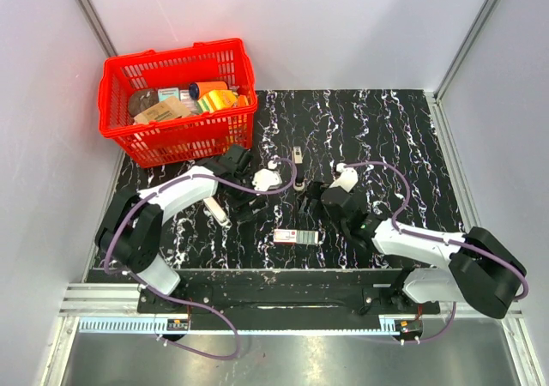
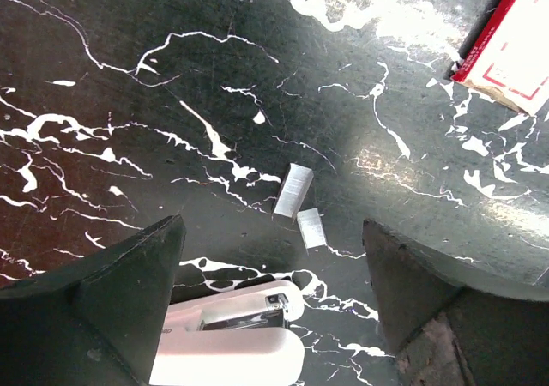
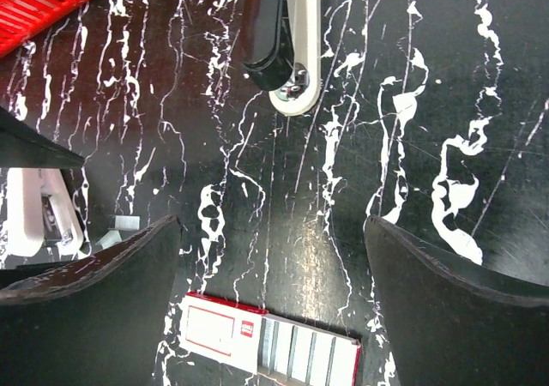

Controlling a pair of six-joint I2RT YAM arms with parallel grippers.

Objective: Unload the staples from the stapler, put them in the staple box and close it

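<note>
Top view: the stapler [image 1: 297,155] lies on the marbled table [image 1: 386,137] just above centre, to the right of the red basket [image 1: 120,120]. The left claw [image 1: 249,208] hangs to its lower left and the right claw [image 1: 311,199] just below it. A red-and-white box [image 1: 296,237] lies lower in the frame.

Left wrist view: the left claw [image 2: 273,232] stands wide with nothing in it. Two short staple strips [image 2: 293,190] lie loose on the table ahead of its fingers, and a white oblong piece [image 2: 232,343] sits at the bottom edge.

Right wrist view: the right claw [image 3: 270,223] is equally wide and empty, above the box [image 3: 274,343]. The stapler [image 3: 287,43] sits at top centre, well clear of the fingers. Whether staples remain inside it cannot be told.

The loose strips suggest unloading is partly done, with both claws between grasps. The next move likely calls for one claw to pin the small body while the other works the magazine, closing gently so the stapler does not skid.
</note>
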